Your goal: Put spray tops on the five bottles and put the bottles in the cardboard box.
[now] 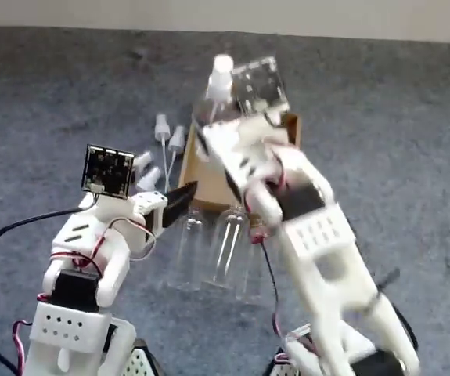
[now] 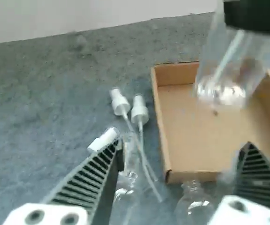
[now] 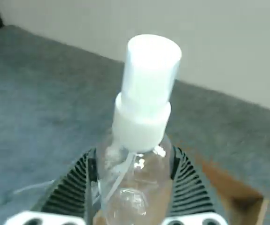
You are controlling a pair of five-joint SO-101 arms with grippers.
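Right end effector (image 3: 134, 183) grasping bottle (image 2: 224, 70) (spray top on) above cardboard box (image 2: 210, 136). Left end effector (image 2: 181, 154) released, close to loose spray tops (image 2: 139, 112).

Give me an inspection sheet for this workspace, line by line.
Surface: grey carpet.
Job's things: capped bottle held above the cardboard box; uncapped bottles lying by the box's near side; loose spray tops beside the box.
Clutter: nothing seen.
Grippers: right gripper shut on the capped bottle; left gripper open, raised near the uncapped bottles.
Cables: black cable beside the left arm; red wires on both arms.
Surroundings: pale wall behind the carpet.
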